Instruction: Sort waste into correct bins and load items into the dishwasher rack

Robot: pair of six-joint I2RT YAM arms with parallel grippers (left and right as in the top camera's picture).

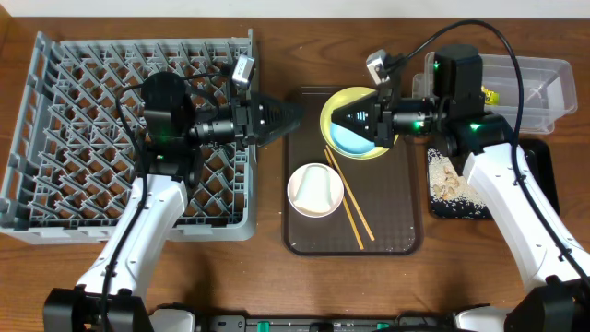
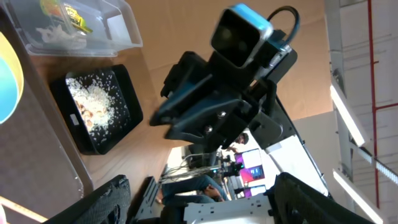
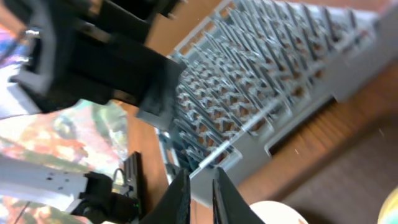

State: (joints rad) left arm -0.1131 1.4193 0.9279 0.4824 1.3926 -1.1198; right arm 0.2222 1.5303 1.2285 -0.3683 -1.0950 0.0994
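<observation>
The right claw [image 1: 337, 118], narrowly parted and empty, hangs over the light blue bowl [image 1: 350, 141] at the brown tray's [image 1: 396, 221] far end, while the left claw [image 1: 297, 114] gapes wide, empty, beside the tray's left edge.

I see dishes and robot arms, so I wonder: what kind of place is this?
Probably a robot lab staged as kitchen clean-up: a dishwasher rack and tray of dishes on a wooden table, with lit screens behind.

overhead: straight down on table [image 1: 277, 277] | wrists: sideways, facing each other
</observation>
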